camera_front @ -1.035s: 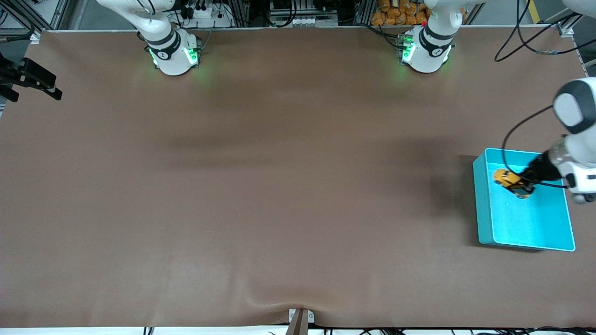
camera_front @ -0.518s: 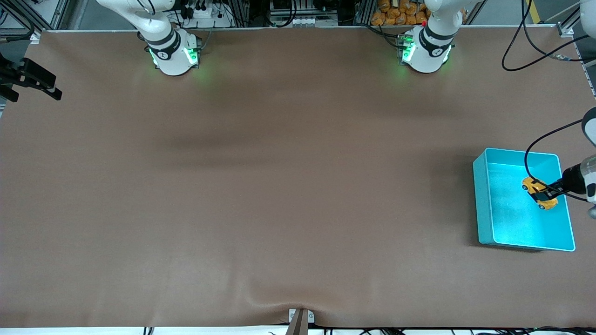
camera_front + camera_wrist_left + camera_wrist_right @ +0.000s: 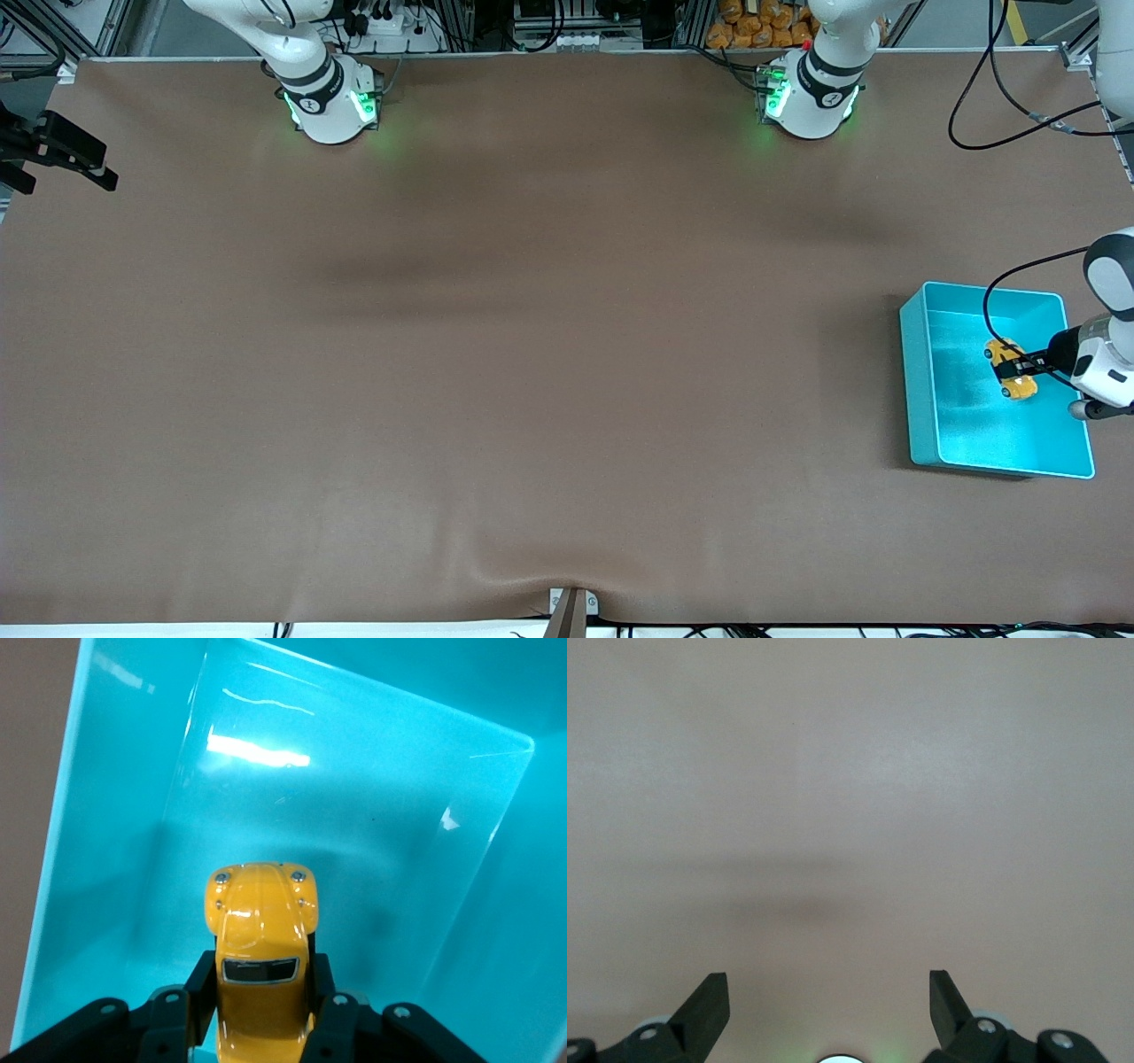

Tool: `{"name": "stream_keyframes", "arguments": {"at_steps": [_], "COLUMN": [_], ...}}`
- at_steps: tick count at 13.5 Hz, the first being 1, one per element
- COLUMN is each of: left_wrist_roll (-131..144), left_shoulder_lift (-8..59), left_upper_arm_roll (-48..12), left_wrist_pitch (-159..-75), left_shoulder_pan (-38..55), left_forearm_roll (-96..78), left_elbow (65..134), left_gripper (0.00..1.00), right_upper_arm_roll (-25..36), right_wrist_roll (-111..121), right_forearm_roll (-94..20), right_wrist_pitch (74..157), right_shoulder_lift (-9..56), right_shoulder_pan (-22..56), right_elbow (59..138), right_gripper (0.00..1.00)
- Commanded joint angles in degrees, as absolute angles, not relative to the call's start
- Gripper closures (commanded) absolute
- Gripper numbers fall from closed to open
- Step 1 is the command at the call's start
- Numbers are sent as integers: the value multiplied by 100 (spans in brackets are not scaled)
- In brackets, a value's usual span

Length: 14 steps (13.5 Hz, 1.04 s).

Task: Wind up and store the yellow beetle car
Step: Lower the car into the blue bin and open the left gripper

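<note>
Yellow beetle car [image 3: 260,939] is inside the teal bin [image 3: 921,390], clamped in the left gripper [image 3: 261,1014] low over the bin floor; whether the wheels touch the floor, can't tell. In the front view the car [image 3: 1011,366] sits about in the middle of the bin.

Handling, my read: tiny, light, rigid shell, glossy paint, so slippery on curved surfaces. Best hold is across the flat flanks at mid-body, which is where the jaws pinch it now, one on each side by the windscreen. Roof or bonnet grip would likely slide off. Drop from this height looks harmless.

Left arm reaches in from the table's end over the bin wall, wrist pointing straight down, the car's nose pointing away from the wrist.

Right gripper [image 3: 828,1005] waits, jaws spread wide and empty, over bare brown table [image 3: 532,354]; visible at the left edge of the front view.
</note>
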<state>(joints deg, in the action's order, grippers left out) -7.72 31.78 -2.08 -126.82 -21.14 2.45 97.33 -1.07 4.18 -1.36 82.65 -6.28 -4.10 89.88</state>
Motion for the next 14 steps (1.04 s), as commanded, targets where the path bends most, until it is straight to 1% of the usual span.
{"name": "stream_keyframes", "arguments": {"at_steps": [1,8,10,11,12,13,14], "left_wrist_roll": [-1054,-1300,-1301,-1309,-1301,-1275,-1179], "left_shoulder_lift": [3392,3691,3735,3735,3735,3718,3648], "left_upper_arm_roll": [-264,-272,-272,-281,-299,-316,-334], "left_wrist_pitch": [-12893,-13043,-13043,-13043,-13043,-13043,-12999], "left_shoulder_pan": [-2197,-2092,-2092,-2083,-2083,-2074,-2022], "left_forearm_roll": [378,579,589,589,589,589,580], "left_elbow": [9615,9703,9729,9738,9738,9730,9738], "left_gripper": [100,100,100,74,28,0,0], "right_upper_arm_roll": [-141,-132,-97,-105,-105,-105,-114], "right_wrist_roll": [466,466,475,501,501,501,501], "right_forearm_roll": [-211,-202,-176,-158,-158,-158,-158], "right_wrist_pitch": [8314,8314,8367,8411,8420,8429,8437], "right_shoulder_lift": [-747,-738,-634,-598,-589,-589,-589], "right_shoulder_pan": [-492,-483,-422,-413,-404,-378,-387], "right_elbow": [9114,9114,9088,9018,8974,8974,8965], "right_gripper": [0,0,0,0,0,0,0]}}
